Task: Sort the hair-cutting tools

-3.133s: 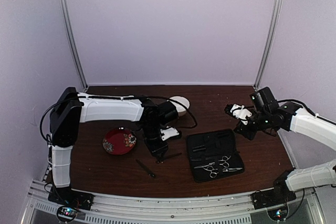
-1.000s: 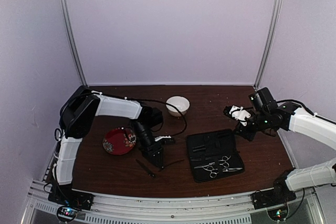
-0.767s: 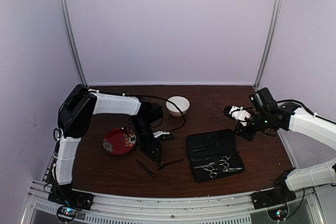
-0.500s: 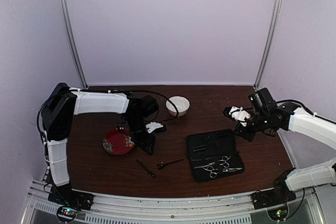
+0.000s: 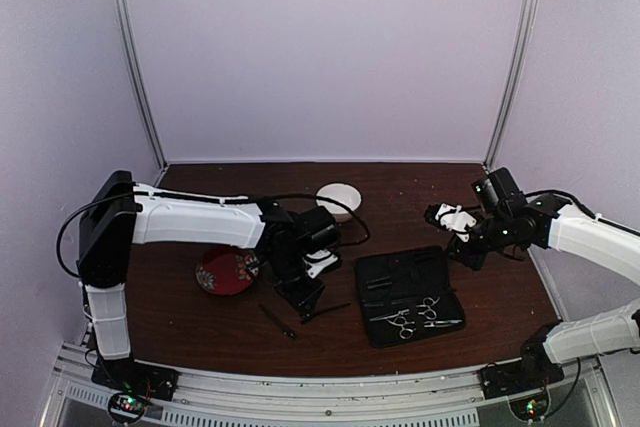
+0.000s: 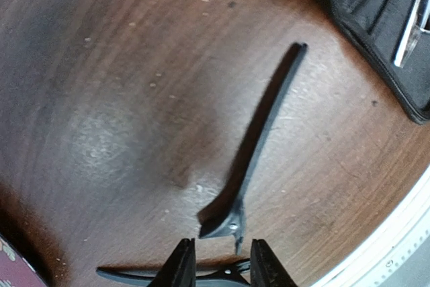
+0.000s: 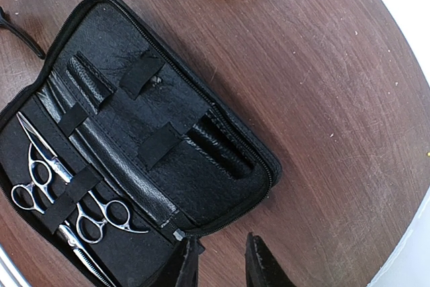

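A thin black clip-like stick (image 5: 326,309) lies on the brown table left of the open black case (image 5: 395,275); in the left wrist view it (image 6: 263,132) runs diagonally, its hinged end just ahead of my fingers. A second black stick (image 5: 277,320) lies further left and shows partly below the fingers in the left wrist view (image 6: 141,276). My left gripper (image 5: 302,295) (image 6: 222,267) is open and empty above the first stick's end. Two silver scissors (image 5: 403,322) (image 5: 431,308) sit strapped in the case (image 7: 47,169) (image 7: 101,221). My right gripper (image 5: 452,217) (image 7: 222,267) is open and empty by the case's edge (image 7: 222,99).
A red patterned plate (image 5: 225,269) lies left of the left gripper, with its rim in the left wrist view (image 6: 5,255). A white bowl (image 5: 340,197) stands at the back. The case corner (image 6: 376,25) is at the upper right of the left wrist view. The table's near edge is close.
My left arm has swung from beside the red plate toward the right and near side, and now hangs over the black stick. The right arm has stayed still.
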